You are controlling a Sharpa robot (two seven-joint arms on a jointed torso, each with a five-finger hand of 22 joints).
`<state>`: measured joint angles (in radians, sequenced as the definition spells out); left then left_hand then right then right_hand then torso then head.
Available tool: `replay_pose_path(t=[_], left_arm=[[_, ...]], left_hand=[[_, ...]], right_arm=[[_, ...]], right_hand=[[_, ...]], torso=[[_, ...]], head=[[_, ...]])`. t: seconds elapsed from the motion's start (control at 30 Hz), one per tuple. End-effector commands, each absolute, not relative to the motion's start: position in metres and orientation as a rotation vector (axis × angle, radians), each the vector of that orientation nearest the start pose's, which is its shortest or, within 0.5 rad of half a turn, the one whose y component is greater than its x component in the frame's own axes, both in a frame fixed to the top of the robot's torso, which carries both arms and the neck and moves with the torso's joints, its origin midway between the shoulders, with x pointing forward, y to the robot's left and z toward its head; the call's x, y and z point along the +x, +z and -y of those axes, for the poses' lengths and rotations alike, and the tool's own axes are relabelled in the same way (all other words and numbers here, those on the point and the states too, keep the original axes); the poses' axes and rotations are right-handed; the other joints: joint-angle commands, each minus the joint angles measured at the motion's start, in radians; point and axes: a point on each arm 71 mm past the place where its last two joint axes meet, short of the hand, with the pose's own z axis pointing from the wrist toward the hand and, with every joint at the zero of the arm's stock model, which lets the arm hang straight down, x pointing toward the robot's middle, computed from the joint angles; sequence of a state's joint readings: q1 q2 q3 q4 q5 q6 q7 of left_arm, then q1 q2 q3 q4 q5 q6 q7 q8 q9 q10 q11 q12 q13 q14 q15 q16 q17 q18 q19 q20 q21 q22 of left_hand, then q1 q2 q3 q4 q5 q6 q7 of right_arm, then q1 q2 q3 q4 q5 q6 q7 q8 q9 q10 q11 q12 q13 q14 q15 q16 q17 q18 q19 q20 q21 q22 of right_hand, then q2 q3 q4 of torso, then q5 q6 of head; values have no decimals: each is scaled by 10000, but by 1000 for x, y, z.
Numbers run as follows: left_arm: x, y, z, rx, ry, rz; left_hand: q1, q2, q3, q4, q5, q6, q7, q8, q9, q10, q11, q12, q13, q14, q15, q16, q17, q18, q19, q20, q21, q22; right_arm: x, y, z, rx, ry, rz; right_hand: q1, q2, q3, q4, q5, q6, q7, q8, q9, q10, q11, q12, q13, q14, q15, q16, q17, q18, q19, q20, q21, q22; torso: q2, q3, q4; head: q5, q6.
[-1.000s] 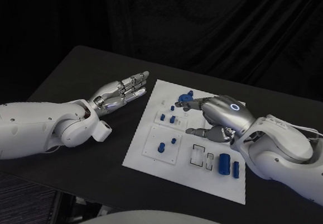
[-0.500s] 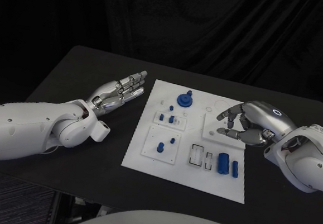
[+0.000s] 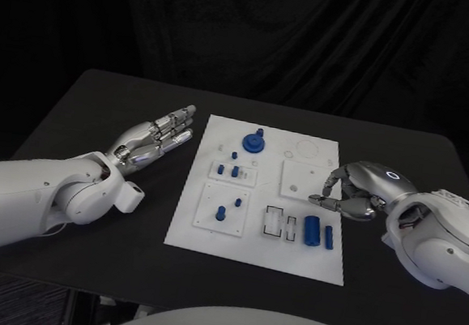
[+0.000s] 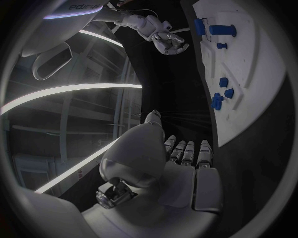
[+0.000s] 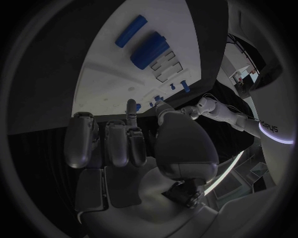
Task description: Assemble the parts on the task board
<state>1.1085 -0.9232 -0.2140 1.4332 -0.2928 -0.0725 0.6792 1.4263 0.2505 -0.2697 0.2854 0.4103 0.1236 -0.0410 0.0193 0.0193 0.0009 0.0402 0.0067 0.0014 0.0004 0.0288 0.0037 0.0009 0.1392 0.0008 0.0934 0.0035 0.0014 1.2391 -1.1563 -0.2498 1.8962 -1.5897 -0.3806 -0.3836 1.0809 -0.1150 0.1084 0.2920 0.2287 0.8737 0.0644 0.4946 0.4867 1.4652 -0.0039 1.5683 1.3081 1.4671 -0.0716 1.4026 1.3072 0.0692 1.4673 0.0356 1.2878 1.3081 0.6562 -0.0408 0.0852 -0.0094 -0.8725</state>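
The white task board [image 3: 249, 246] lies in the middle of the black table. On it are a blue round part [image 3: 253, 141] at the far end, small blue pieces [image 3: 231, 170], blue pegs [image 3: 224, 210] and two blue cylinders [image 3: 320, 232] near the right edge. My right hand [image 3: 358, 193] hovers at the board's right edge with fingers curled in and nothing in them. My left hand [image 3: 155, 137] hovers with fingers stretched out, left of the board and off it. In the right wrist view my right hand [image 5: 124, 144] sits beside the cylinders [image 5: 149, 49].
Bare black table [image 3: 100, 111] surrounds the board on all sides. The left wrist view shows my left hand [image 4: 180, 158], the board [image 4: 255, 74] beside it, and my right hand [image 4: 168, 42] beyond.
My right hand has drawn back from over the blue round part at the board's far end to the board's right edge, and its fingers have curled in. The camera has shifted slightly.
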Motion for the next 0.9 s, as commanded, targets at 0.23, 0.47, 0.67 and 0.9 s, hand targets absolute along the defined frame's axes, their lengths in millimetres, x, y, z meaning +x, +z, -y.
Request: replay_pose_path(t=[0.23,0.47,0.67,0.9], left_arm=[[441,-260,-261,-7114,-16779,-14979],[440,-262,-260,-7153,-16803,-15023],[439,-263,-261,-7185,-16793,-15054],[439,-264,-260,-7199,-16804,-15078]], left_hand=[[137,16,68,-16,68,61,-6,14,12,-9,53,-67,-14,-4,25,-37,-9,-101,-8,-36,-35,-14],[137,16,68,-16,68,61,-6,14,12,-9,53,-67,-14,-4,25,-37,-9,-101,-8,-36,-35,-14],[152,18,73,-16,83,56,-7,13,11,-9,57,-67,-14,-4,30,-37,-9,-103,-8,-33,-35,-14],[153,18,74,-16,84,54,-7,12,11,-9,57,-67,-14,-4,31,-37,-9,-103,-8,-32,-35,-14]], right_arm=[[374,-217,258,-1279,1848,-18942],[366,-220,254,-1332,1758,-19212],[361,-225,250,-1356,1795,-19412],[356,-237,243,-1390,1930,-19666]], right_hand=[[-532,-126,268,8,245,-485,-21,538,782,1056,-90,25,2627,678,-89,287,455,-239,592,-109,656,2037],[-640,-61,350,8,233,-466,-48,636,947,1056,-112,25,2627,708,-107,404,574,-274,631,-124,875,2082],[-653,-98,388,5,199,-361,-79,667,1030,1056,-134,25,2627,740,-132,524,705,-297,659,-144,1032,2114],[-741,-122,395,20,-3,-215,-107,609,1078,1056,-156,25,2627,742,-167,576,730,-304,665,-174,1114,2123]], torso=[[6,26,15],[-2,31,-6],[-11,26,-32],[-7,31,-6]], head=[[-1376,-1],[-1553,-1],[-1679,-1],[-1735,-1]])
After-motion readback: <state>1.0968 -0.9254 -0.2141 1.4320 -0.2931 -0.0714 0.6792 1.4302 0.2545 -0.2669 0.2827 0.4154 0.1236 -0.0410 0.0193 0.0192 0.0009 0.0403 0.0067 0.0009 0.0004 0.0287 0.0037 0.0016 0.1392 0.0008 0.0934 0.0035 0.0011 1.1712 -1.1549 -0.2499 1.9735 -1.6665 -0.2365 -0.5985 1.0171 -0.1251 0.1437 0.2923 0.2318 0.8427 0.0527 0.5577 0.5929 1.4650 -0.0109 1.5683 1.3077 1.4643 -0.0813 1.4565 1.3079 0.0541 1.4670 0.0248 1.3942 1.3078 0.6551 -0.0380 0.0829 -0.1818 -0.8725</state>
